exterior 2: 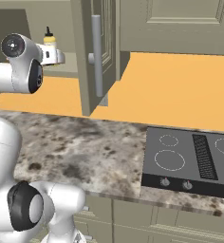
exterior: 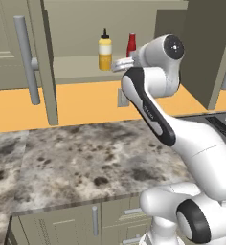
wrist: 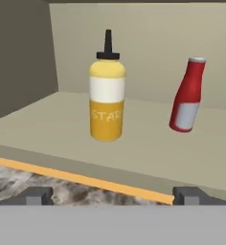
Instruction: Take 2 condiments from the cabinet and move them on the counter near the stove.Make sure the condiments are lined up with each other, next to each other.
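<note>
Two base views from behind the arm, left and right, looking forward and down, sharing the counter and cabinet, hand view close, facing the shelf ahead of the claw

A bright orange wall runs behind the worktop, with a small grey outlet plate set into it. Olive-grey base units with short grey handles sit below the front edge, and panelled upper doors of the same colour hang further along
</note>
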Available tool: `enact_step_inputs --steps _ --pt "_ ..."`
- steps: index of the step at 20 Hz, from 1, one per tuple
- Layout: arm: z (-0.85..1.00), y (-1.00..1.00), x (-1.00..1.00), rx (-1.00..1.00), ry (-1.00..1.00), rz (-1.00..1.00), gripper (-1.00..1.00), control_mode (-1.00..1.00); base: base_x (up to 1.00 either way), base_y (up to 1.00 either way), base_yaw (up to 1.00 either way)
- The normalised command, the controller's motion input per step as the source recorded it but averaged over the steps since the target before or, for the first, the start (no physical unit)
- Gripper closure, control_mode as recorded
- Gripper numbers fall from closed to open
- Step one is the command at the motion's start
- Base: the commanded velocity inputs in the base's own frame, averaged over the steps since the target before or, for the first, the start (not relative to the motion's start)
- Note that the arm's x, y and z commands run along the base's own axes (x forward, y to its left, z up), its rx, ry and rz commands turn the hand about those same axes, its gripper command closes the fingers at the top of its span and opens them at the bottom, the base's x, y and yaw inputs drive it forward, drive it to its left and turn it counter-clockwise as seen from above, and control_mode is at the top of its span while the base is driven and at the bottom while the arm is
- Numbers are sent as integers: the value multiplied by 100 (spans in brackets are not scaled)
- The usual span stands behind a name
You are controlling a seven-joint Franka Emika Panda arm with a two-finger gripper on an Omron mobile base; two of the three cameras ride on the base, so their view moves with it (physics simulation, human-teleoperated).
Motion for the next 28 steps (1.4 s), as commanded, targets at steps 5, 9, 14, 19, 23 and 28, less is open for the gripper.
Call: enact_step_inputs --steps 5,9,14,19,23,28 --pt "23 27 43 2 0 0 -100 -100 0 0 0" --pt "2 21 46 0 1 0 -100 -100 0 0 0" --pt "0 14 22 0 1 0 -100 -100 0 0 0" --pt "-7 0 16 0 0 0 -100 -100 0 0 0" --pt "-30 3 22 0 0 0 -100 -100 0 0 0" --pt "-22 1 17 0 0 0 -100 -100 0 0 0"
